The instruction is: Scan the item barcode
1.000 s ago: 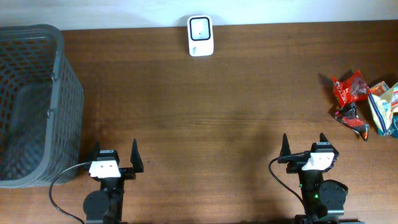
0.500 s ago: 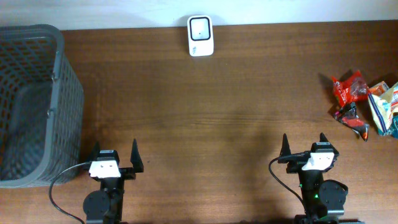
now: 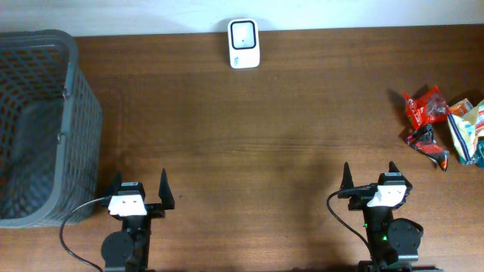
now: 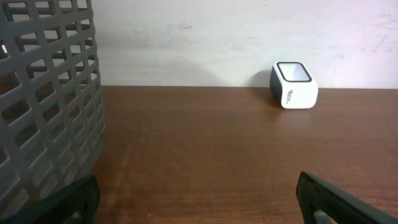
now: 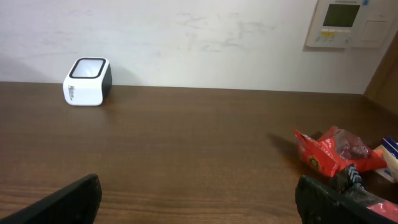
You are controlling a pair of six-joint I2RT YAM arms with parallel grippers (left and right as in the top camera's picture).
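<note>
While left end effector [image 3: 140, 189] and right end effector [image 3: 369, 176] stand apart, empty, crumpled red foil snack packet [image 3: 425, 125] could crease over its barcode when pinched.

basket [image 3: 82, 128]: cut by left edge | yellow packet [image 3: 467, 132]: cut by right edge | scanner [image 3: 243, 44] label: unreadable

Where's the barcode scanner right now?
In the overhead view the white scanner stands at the far edge of the table near its middle, apart from the basket and snack packets.
</note>
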